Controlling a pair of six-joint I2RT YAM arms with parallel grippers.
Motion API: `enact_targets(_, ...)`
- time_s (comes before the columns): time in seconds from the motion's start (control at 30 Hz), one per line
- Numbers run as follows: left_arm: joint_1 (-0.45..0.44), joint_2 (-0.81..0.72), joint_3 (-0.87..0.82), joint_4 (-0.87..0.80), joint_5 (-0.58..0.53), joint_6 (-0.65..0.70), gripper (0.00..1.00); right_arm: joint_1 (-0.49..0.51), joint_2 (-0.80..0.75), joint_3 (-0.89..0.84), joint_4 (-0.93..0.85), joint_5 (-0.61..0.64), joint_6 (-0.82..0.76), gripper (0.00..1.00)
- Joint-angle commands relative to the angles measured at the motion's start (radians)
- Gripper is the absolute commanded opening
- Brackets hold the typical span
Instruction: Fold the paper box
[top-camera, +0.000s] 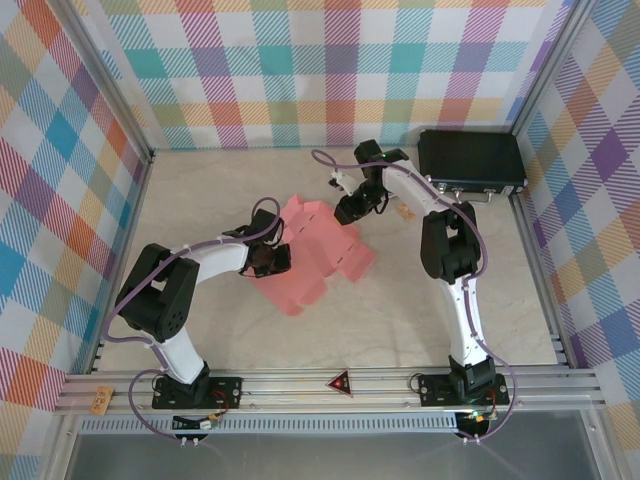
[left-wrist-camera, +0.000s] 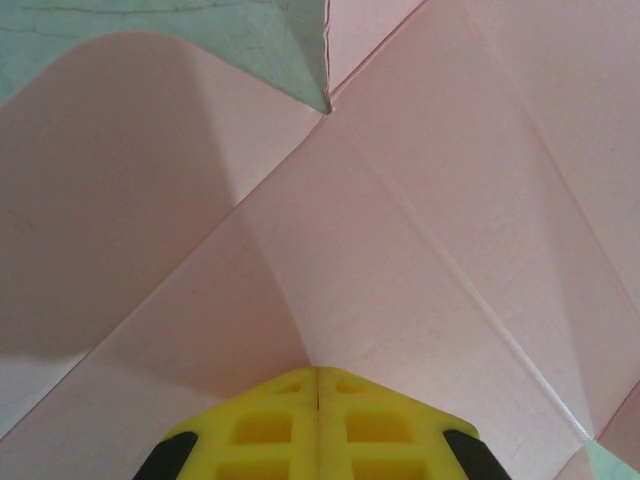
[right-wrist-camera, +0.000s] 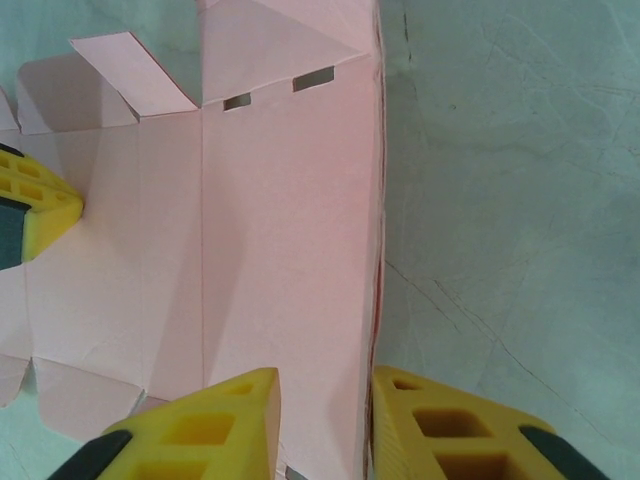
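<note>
1. The paper box (top-camera: 322, 250), a flat salmon-pink die-cut cardboard sheet with flaps and slots, lies near the middle of the pale marbled table (top-camera: 200, 195). It is between the two arms and well apart from the black hard case (top-camera: 470, 163) in the far right corner.
2. The left gripper (left-wrist-camera: 318, 385) has its yellow fingers pressed together, tips against a creased panel on the sheet's left side. It probably serves as an anchor so the sheet cannot slide. I cannot tell whether any card is caught between the pads.
3. The right gripper (right-wrist-camera: 325, 372) is spread and straddles the sheet's long right edge, which looks doubled over. One finger sits over the panel, the other over bare table beside the edge.
4. That straddle suits closing on the edge and raising it into a wall along the crease while the other side is held down.
</note>
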Motion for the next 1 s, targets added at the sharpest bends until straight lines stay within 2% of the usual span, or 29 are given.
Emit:
enact_targets(0.0,-0.003,0.034,-0.028,-0.078,-0.028,-0.004,0.00,0.013,-0.024,0.003,-0.019,0.004,-0.011,0.26)
enact_targets(0.47,-0.003,0.041,-0.029,-0.037,-0.001,-0.036,0.00,0.040,-0.089,-0.065,0.112,0.191,-0.016,0.00)
enact_targets(0.73,-0.004,0.099,0.012,0.088,0.041,-0.099,0.00,0.066,-0.217,-0.205,0.296,0.301,-0.075,0.00)
enact_targets(0.97,-0.004,0.170,0.062,0.199,0.097,-0.150,0.00,0.112,-0.338,-0.374,0.486,0.366,-0.198,0.00)
